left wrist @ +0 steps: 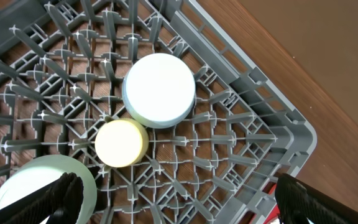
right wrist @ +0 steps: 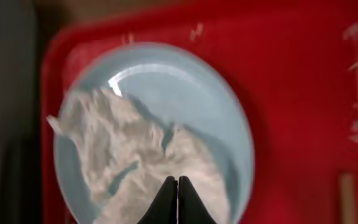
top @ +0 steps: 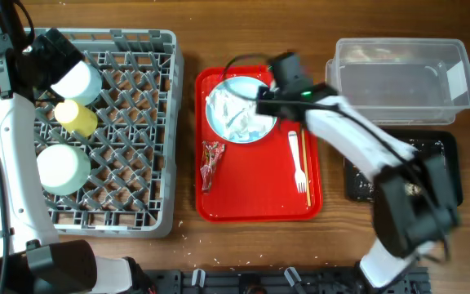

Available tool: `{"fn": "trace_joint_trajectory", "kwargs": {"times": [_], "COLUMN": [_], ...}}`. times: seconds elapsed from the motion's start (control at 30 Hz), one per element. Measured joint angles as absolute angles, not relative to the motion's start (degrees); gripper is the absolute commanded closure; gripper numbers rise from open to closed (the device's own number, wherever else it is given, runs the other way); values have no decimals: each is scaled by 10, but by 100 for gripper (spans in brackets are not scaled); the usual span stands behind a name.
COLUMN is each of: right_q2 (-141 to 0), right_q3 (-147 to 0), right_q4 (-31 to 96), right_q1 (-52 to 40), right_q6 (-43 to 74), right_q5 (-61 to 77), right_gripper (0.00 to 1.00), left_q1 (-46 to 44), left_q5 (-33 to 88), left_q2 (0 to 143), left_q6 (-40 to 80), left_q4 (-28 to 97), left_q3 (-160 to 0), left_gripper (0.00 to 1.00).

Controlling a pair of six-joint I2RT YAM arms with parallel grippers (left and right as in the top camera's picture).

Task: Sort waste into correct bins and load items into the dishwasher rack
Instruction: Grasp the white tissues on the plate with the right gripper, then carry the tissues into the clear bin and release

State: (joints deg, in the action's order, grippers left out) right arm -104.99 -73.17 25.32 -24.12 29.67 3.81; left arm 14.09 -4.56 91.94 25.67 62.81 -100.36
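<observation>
The grey rack [top: 129, 204] at the left holds an upturned mint-green bowl [top: 76, 79], a yellow cup [top: 77, 118] and an upturned pale blue bowl. They also show in the left wrist view: two bowls and the cup [left wrist: 122, 143]. My left gripper [left wrist: 185, 199] hangs open and empty above the rack [left wrist: 247, 124]. The pale blue plate [top: 261, 126] on the red tray carries the crumpled napkin [top: 231, 110]. My right gripper [right wrist: 178, 182] is shut, its tips just over the napkin [right wrist: 129, 149] on the plate [right wrist: 229, 112]; the view is blurred.
The red tray [top: 251, 200] also holds the red-and-white wrapper [top: 211, 161], white fork [top: 298, 163] and chopstick [top: 305, 175]. The clear tub [top: 398, 77] stands at the back right, with the black tray [top: 443, 151] in front of it under my right arm.
</observation>
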Motion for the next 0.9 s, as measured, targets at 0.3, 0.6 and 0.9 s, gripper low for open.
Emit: {"fn": "trace_joint_trajectory", "kwargs": {"times": [0.3,0.6,0.9], "right_q2": [-943,-1111,-1111], "right_q3": [-714,-704,-704], "right_q4": [313,255,252], "right_q1": [-214,-308,-308], "right_q6": [276,250,251], "right_q5": [120,46,6], "right_gripper": [41,66,96], "left_q1": [141,141,141], "left_q5": [-46,-46,-46], "left_q2": [919,919,919], "left_q6": [257,257,257], "left_q4": [628,628,628], "left_q3": [-1004,-1004,-1004], "left_gripper": [0,0,0]}}
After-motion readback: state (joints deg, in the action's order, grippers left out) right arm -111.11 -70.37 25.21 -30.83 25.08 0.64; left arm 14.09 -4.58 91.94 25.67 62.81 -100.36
